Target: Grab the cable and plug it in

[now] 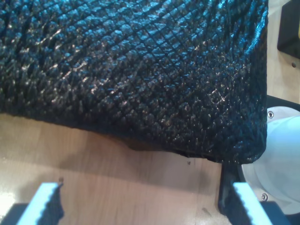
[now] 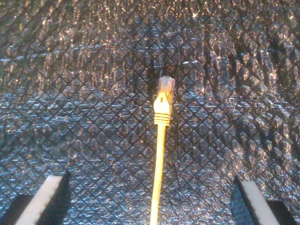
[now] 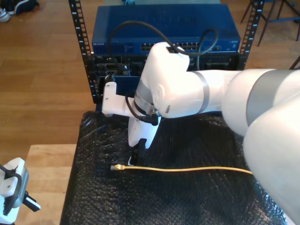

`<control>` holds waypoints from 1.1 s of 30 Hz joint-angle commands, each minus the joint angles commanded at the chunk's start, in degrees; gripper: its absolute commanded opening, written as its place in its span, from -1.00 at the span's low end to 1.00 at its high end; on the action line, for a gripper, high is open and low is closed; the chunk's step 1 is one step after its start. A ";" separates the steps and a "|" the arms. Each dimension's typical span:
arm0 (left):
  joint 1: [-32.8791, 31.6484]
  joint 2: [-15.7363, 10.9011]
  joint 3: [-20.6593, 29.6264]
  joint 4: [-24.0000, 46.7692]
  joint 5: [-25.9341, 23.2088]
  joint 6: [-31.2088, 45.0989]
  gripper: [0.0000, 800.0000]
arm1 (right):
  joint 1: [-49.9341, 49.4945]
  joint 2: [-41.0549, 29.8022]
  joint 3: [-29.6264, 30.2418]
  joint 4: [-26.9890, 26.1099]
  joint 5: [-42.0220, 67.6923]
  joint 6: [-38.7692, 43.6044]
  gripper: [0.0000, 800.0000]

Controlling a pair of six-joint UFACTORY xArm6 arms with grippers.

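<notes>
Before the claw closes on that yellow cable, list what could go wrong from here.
1. My second gripper is open, its claw straddling the cable behind the clear plug; a grasp that far back may leave the plug drooping.
2. The black textured mat looks soft, so the thin cable may slip.
3. The rack sits beyond the arm.

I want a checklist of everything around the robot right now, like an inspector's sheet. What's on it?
Surface: black bubble-wrap mat over a wooden table.
Job's things: yellow cable lies flat on the mat, its clear plug pointing to the exterior view's left, untouched.
Clutter: nothing seen.
Grippers: my second gripper hovers over the cable, jaws open on either side; my first gripper is open over bare wood at the mat's edge.
Cables: black arm cables loop before the rack.
Surroundings: blue network switch in a rack behind the mat; wooden floor.
</notes>
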 joint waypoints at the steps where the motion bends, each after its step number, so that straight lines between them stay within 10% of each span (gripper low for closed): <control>1: 0.00 0.00 0.00 0.00 0.00 0.00 1.00 | 0.62 0.62 -0.35 -1.05 0.00 0.79 0.98; 33: 0.00 1.41 -0.44 0.00 0.18 -0.18 1.00 | 6.42 9.41 -4.40 -13.71 -0.09 16.09 0.93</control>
